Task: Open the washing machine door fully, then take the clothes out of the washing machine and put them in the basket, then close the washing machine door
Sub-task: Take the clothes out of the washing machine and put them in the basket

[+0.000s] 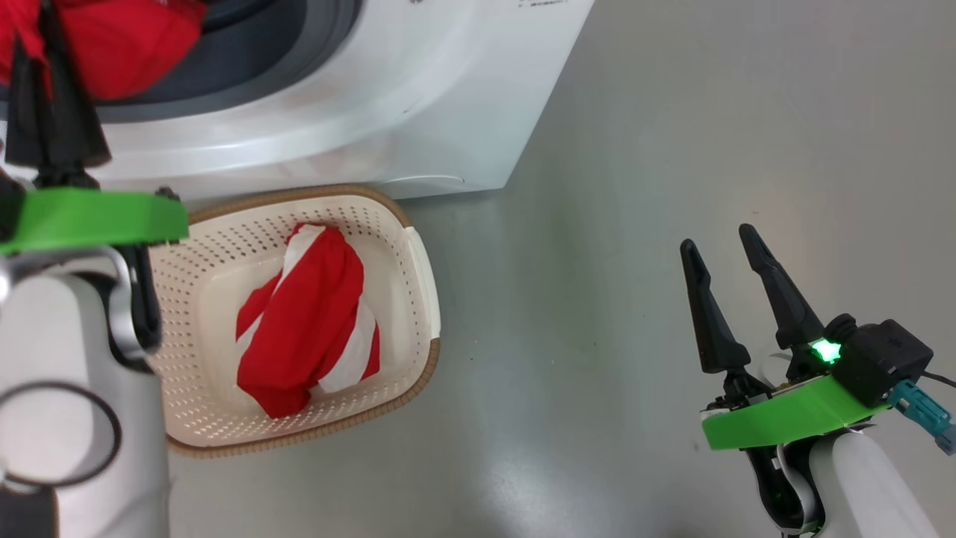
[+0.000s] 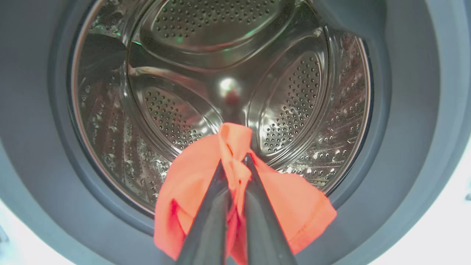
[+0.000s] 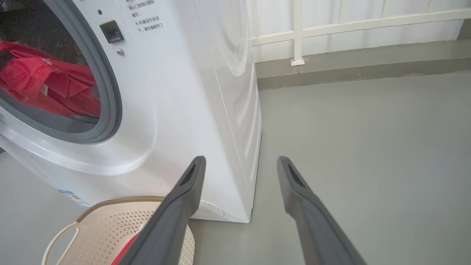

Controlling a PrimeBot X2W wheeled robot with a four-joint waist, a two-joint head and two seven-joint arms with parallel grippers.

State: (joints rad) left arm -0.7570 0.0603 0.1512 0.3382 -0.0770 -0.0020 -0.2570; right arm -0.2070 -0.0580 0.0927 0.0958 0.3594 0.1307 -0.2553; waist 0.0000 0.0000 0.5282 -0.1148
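Observation:
The washing machine [image 1: 373, 97] stands at the upper left with its mouth uncovered; its door is out of view. My left gripper [image 1: 41, 37] is at that mouth, shut on a red piece of the clothes [image 1: 127, 45]. In the left wrist view the gripper [image 2: 235, 162] pinches a fold of this cloth [image 2: 294, 209] in front of the steel drum [image 2: 228, 55]. More red and white clothes [image 1: 314, 314] lie in the cream basket [image 1: 224, 246] on the floor below the machine. My right gripper [image 1: 717, 239] hangs open and holds nothing, over the floor to the right.
Grey floor [image 1: 672, 112] stretches right of the machine and basket. In the right wrist view, a wall with a white railing [image 3: 298, 33] runs behind the machine [image 3: 176, 110], and the basket [image 3: 92, 228] sits by my right gripper [image 3: 241, 160].

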